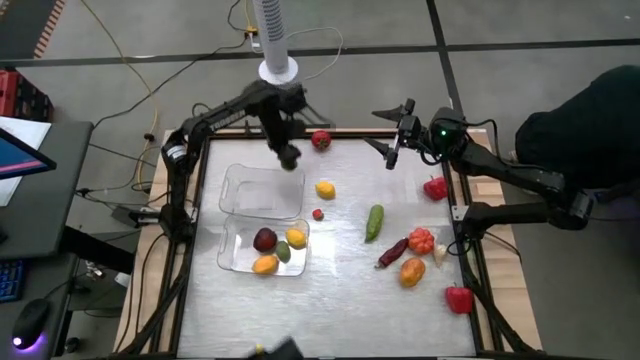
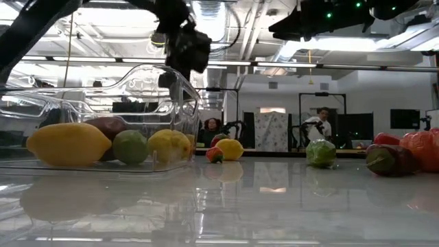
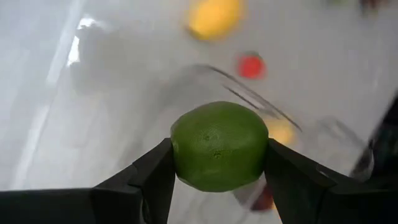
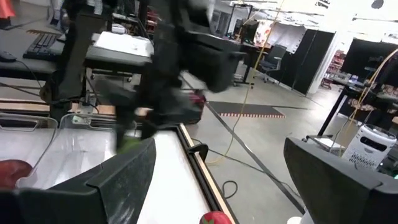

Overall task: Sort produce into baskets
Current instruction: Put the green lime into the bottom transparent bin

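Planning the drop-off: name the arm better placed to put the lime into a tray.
Left. Its hand already grips the lime above the empty tray. The right hand hangs open, holding nothing, at the table's far edge.

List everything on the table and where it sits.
empty tray: one, clear, table's left
filled tray: one, clear, beside it
pieces in it: four, purple, yellow, green, orange
lime: one, green, gripped above the empty tray
lemon: one, yellow, centre
cucumber: one, green, right of centre
tomato: one, red, far edge
small red piece: one, centre
red peppers: two, right edge
chili: one, dark red, right side
pieces by the chili: three, orange-red, whitish, orange
left hand: shut on the lime
right hand: open, far right
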Action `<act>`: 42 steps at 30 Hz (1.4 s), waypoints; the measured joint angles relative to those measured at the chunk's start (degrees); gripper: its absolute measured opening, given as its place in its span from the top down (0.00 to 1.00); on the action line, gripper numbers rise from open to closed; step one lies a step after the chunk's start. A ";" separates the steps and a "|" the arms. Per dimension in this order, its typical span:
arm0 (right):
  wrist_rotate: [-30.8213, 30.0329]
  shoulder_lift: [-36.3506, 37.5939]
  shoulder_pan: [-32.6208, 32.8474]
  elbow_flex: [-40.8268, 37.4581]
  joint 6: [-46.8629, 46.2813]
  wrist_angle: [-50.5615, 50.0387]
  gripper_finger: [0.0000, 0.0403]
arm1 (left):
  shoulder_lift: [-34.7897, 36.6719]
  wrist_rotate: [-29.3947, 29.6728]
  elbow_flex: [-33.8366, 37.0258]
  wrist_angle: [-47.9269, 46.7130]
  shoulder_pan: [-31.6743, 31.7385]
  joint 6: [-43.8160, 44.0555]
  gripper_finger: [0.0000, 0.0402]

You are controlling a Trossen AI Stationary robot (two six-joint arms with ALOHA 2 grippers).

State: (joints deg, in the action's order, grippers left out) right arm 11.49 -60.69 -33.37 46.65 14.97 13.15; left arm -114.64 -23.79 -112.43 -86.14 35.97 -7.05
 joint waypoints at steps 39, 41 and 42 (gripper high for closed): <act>-7.70 3.40 9.76 1.48 -14.10 -14.51 0.06 | 23.70 18.91 39.56 27.57 -40.72 18.69 0.41; -7.70 2.93 9.76 1.49 -14.11 -14.23 0.06 | 23.70 18.80 39.81 27.36 -40.95 18.78 0.35; -7.70 2.59 9.76 1.49 -14.12 -14.01 0.06 | 23.70 18.58 39.81 27.62 -40.97 18.46 0.32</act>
State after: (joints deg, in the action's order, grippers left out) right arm 3.79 -58.10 -23.62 48.14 0.85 -0.86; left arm -90.94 -5.21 -72.62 -58.53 -4.99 11.41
